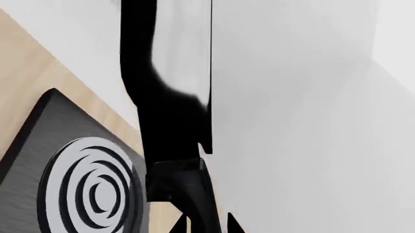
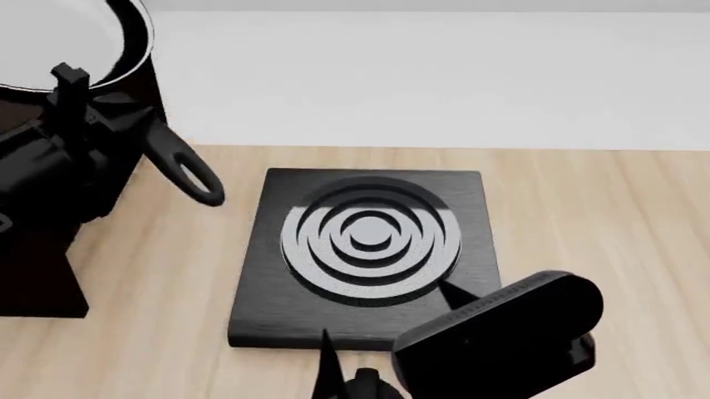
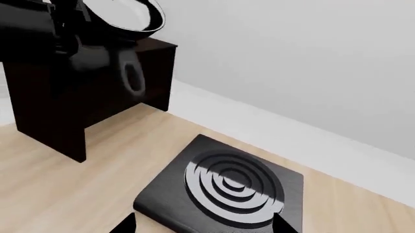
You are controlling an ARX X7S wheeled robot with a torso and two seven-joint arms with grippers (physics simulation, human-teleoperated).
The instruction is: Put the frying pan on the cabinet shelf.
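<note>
The frying pan (image 2: 78, 41), black with a pale inside, is tilted over the top of the dark cabinet (image 2: 39, 274) at the far left. Its long handle with the loop end (image 2: 198, 179) sticks out over the table. My left gripper (image 2: 116, 125) is shut on the handle near the pan. In the left wrist view the handle (image 1: 175, 145) runs between the gripper's (image 1: 206, 225) fingertips. In the right wrist view the pan (image 3: 129, 17) is above the cabinet's top board (image 3: 155, 47); I cannot tell if it touches. My right gripper (image 3: 201, 222) is open and empty in front of the black square plate.
A black square plate with concentric rings (image 2: 367, 241) lies mid-table on the light wooden tabletop (image 2: 599, 216); it also shows in the right wrist view (image 3: 227, 189) and the left wrist view (image 1: 77, 184). A white wall (image 2: 444, 75) stands behind. My right arm (image 2: 505, 332) is low at the front.
</note>
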